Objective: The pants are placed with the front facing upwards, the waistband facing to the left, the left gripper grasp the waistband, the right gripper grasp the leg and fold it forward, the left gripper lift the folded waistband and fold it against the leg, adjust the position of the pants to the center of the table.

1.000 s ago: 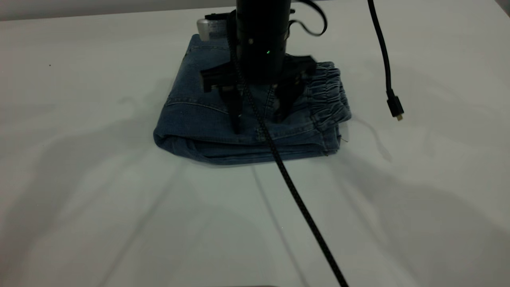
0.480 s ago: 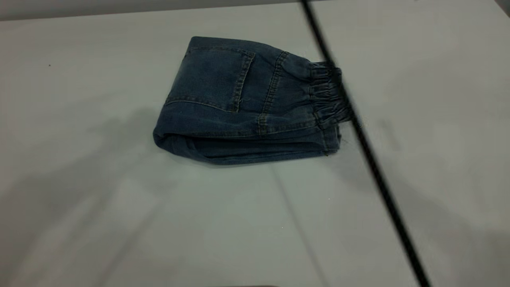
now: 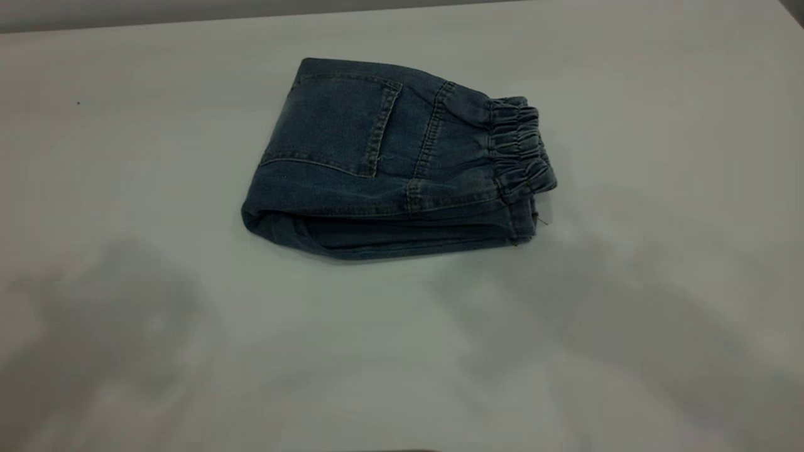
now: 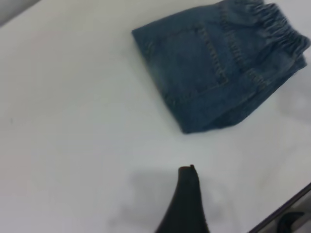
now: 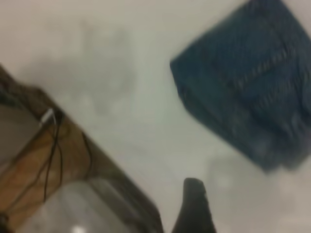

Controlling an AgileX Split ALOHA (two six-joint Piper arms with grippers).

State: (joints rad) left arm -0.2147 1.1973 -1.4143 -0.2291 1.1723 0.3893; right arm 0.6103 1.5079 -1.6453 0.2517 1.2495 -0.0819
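The pants (image 3: 389,157) lie folded into a compact blue denim bundle on the white table (image 3: 402,351), a back pocket facing up. The gathered waistband (image 3: 521,147) forms the bundle's right end in the exterior view. Nothing touches the pants. Neither gripper shows in the exterior view. The left wrist view has the pants (image 4: 214,63) and waistband (image 4: 277,24) far from a dark tip of my left gripper (image 4: 187,204), which hangs over bare table. My right gripper (image 5: 194,208) also shows as one dark tip, well away from the pants (image 5: 248,77).
The table's edge (image 5: 107,160) runs near my right gripper, with a wooden surface and thin cables (image 5: 43,160) beyond it. A dark strip of table edge (image 4: 286,208) crosses the corner of the left wrist view.
A second ago a black arm with spread fingers stood over the pants. It has left the exterior view, and its braided cable has swept out too. The pants have not moved.
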